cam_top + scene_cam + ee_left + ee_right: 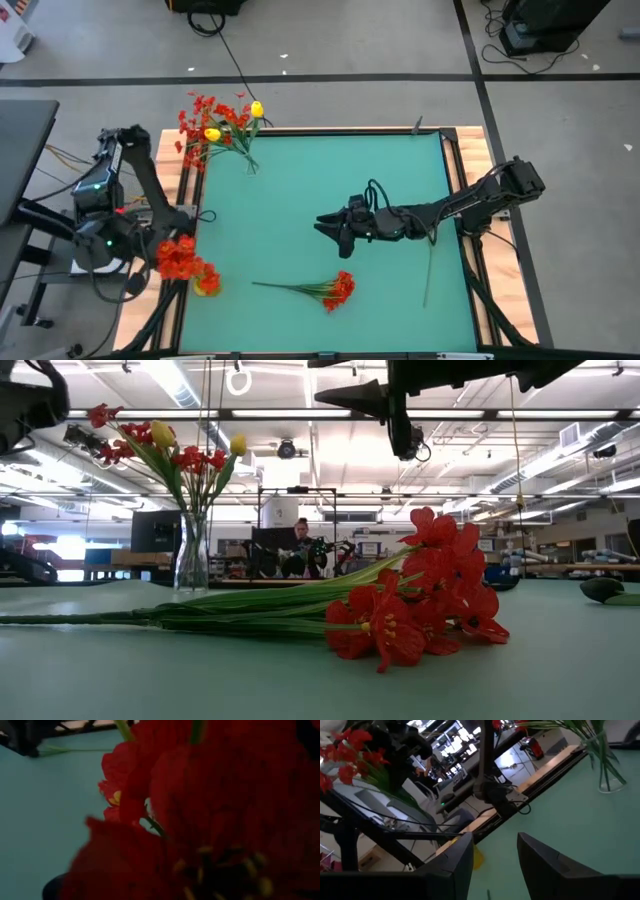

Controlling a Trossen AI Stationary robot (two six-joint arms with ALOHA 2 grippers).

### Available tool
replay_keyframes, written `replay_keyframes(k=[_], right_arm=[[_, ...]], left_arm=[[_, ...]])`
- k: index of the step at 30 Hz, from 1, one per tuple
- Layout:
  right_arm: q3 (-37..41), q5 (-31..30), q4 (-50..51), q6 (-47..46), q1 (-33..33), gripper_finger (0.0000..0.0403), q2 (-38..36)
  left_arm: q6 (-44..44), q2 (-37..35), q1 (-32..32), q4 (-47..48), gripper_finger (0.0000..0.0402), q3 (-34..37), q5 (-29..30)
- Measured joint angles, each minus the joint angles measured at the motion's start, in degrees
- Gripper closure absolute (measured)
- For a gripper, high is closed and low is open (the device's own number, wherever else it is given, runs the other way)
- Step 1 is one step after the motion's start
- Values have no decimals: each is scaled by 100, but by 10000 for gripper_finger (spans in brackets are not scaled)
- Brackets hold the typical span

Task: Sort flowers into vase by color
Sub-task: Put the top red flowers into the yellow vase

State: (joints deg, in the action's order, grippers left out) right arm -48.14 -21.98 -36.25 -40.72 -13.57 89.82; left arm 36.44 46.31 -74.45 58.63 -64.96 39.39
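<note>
A glass vase (249, 163) stands at the table's far left corner and holds red and yellow flowers (185, 458). A red spray (335, 290) lies flat on the green mat near the front edge, its stem pointing left. Another bunch of red flowers (180, 260) hangs at the end of my left arm over the table's left rail. Its blossoms (210, 810) fill the left wrist view and hide that gripper's fingers. My right gripper (330, 228) hovers open above the middle of the mat, with nothing between its fingers (545, 865). My left gripper is shut on the red flowers, but the blossoms (150, 865) cover the fingers, so which part it has cannot be told. Green stems (196, 730) run away from the camera. The bunch (182, 262) is up off the mat at the left rail.
A thin green stem (429, 272) lies near the mat's right edge. A small yellow thing (207, 288) sits at the left rail beside the held bunch. Wooden rails (470, 200) frame the mat. Cables and stands lie on the floor beyond the table.
</note>
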Motion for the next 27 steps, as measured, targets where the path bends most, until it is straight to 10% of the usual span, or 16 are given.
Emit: replay_keyframes(k=[27], right_arm=[[0,-306,24,-309,64,243,0]], left_arm=[[201,-372,-927,-405,391,980,987]])
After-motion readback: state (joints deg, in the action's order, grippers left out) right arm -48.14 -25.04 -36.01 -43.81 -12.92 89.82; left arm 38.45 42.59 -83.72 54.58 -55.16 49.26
